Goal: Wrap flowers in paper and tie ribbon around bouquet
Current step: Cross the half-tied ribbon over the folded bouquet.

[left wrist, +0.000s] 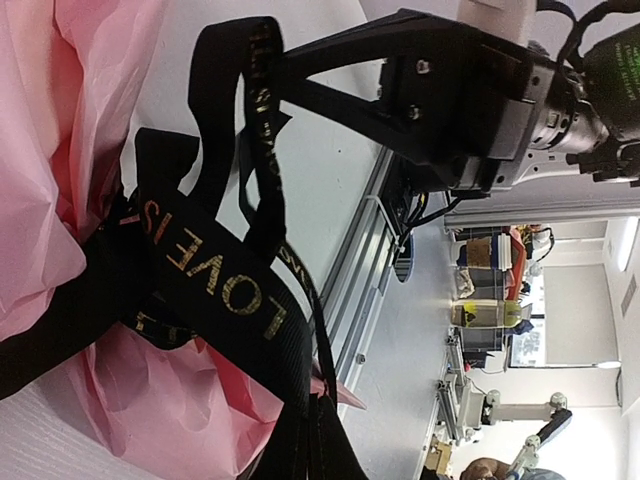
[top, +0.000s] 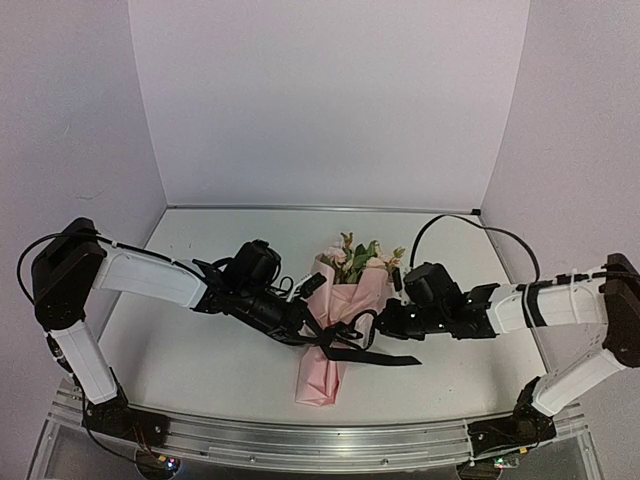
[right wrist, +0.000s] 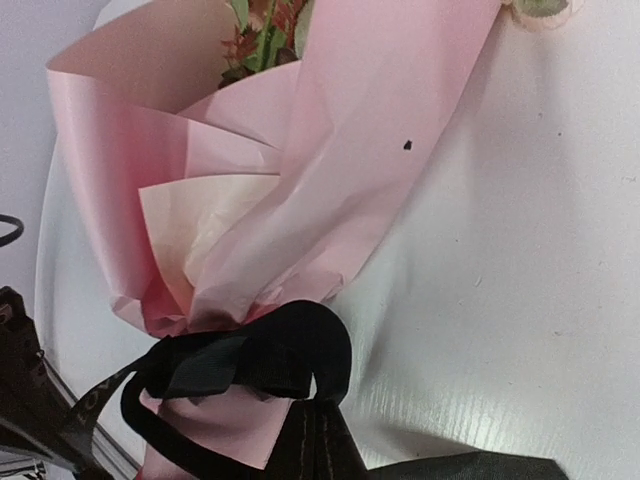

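Observation:
The bouquet point(top: 345, 300) lies in the middle of the table, a pink paper point(top: 322, 378) cone with the flowers point(top: 357, 255) at its far, wide end. The black ribbon point(top: 350, 345) is wound round its waist, and one tail trails right. My left gripper point(top: 312, 325) is at the waist from the left, shut on the ribbon point(left wrist: 200, 260), whose gold lettering runs into its tips point(left wrist: 318, 440). From the right, my right gripper point(top: 383, 320) is shut on a ribbon loop point(right wrist: 285, 355) at its tips point(right wrist: 322, 430). The paper point(right wrist: 330, 150) rises above that loop, with the flowers point(right wrist: 260, 30) inside.
An aluminium rail point(top: 320, 440) runs along the near edge of the white table point(top: 200, 360). Pale walls close the back and both sides. The two arms meet over the bouquet's waist. A black part of the left arm point(right wrist: 20, 390) shows low in the right wrist view.

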